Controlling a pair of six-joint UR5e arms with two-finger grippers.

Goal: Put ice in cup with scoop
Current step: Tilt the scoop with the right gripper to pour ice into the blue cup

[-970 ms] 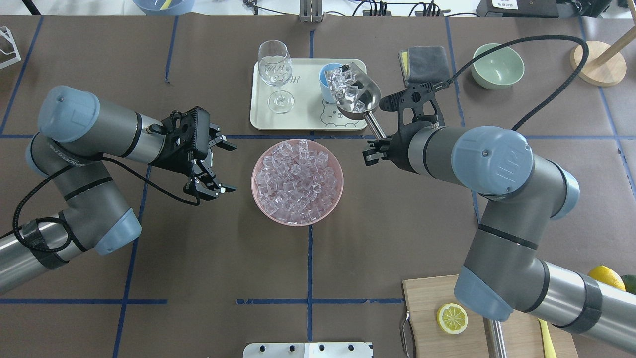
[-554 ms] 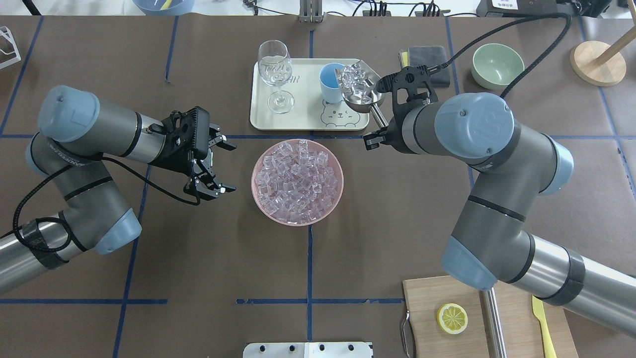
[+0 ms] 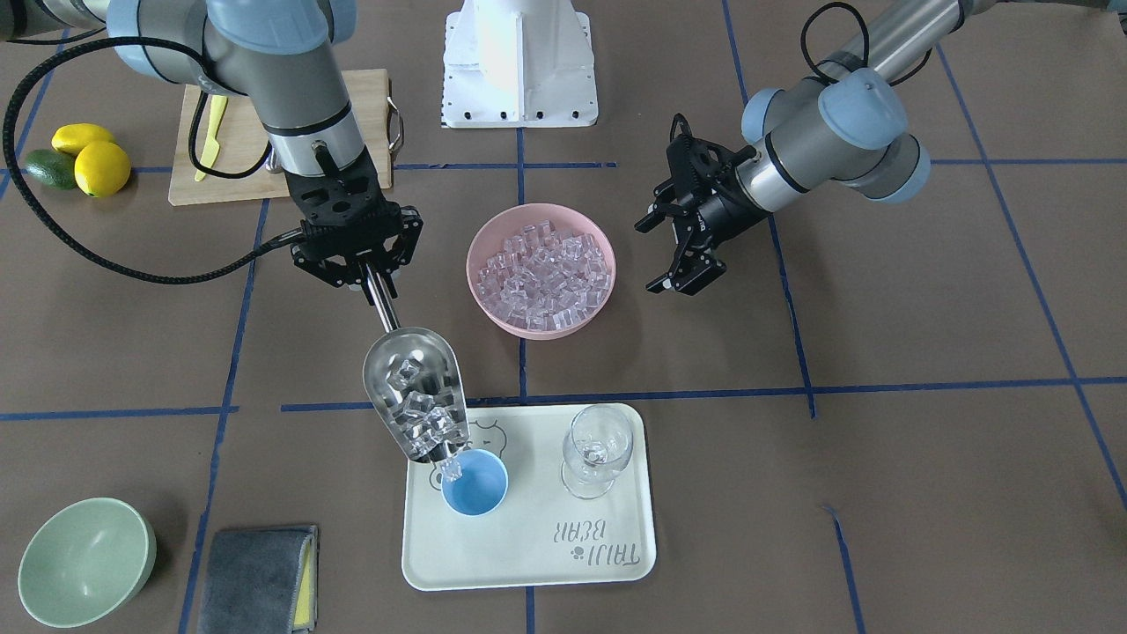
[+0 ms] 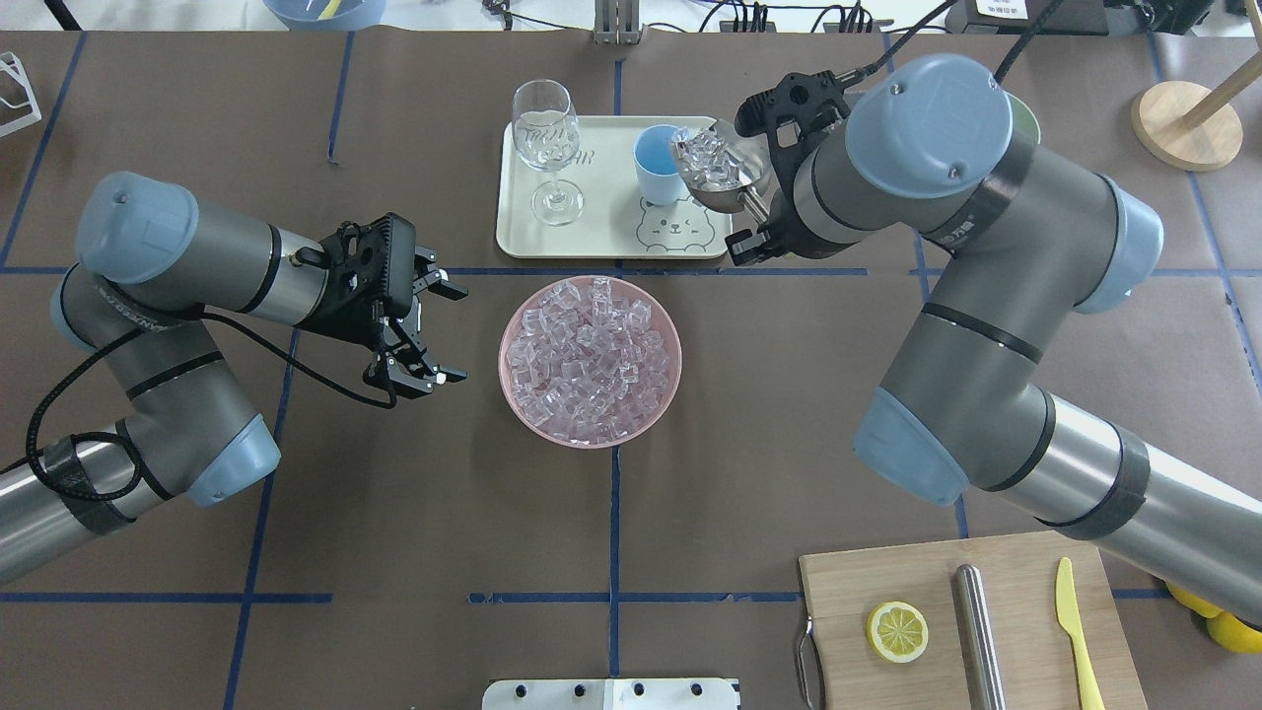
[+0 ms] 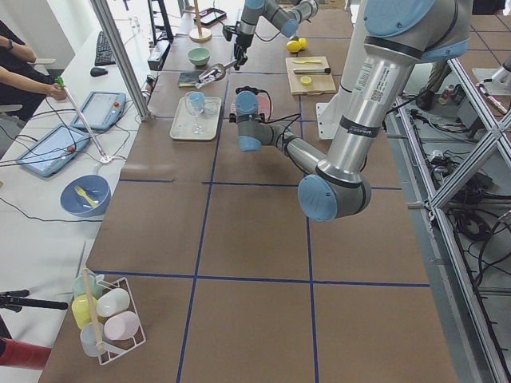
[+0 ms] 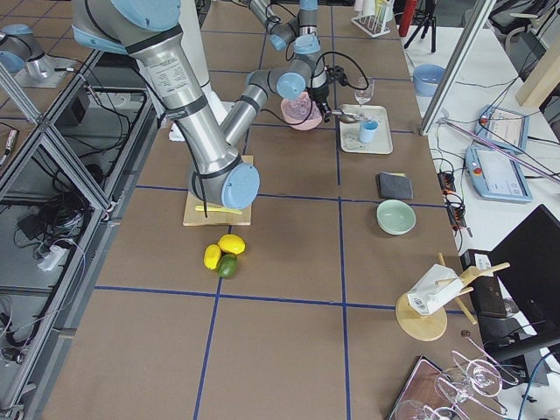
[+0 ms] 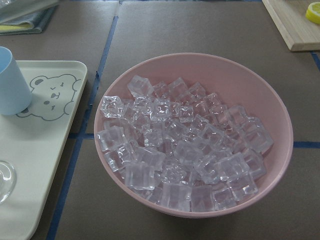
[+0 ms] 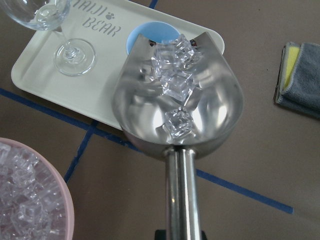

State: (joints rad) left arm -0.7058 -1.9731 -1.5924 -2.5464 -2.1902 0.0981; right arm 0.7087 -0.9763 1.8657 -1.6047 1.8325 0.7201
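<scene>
Right end effector (image 3: 365,271) grips scoop (image 3: 414,396) handle; its mouth seemingly over cup (image 3: 480,486).

Far down the table (image 5: 255,239), holds the scoop (image 5: 214,73) tilted, mouth low, above the cup (image 5: 196,98) on the tray (image 5: 210,120).

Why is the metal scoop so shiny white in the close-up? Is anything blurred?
Right wrist view: the polished scoop mirrors bright light as white patches, yet the ice in it looks crisp. Front-facing view: same scoop, duller grey sheen.
</scene>
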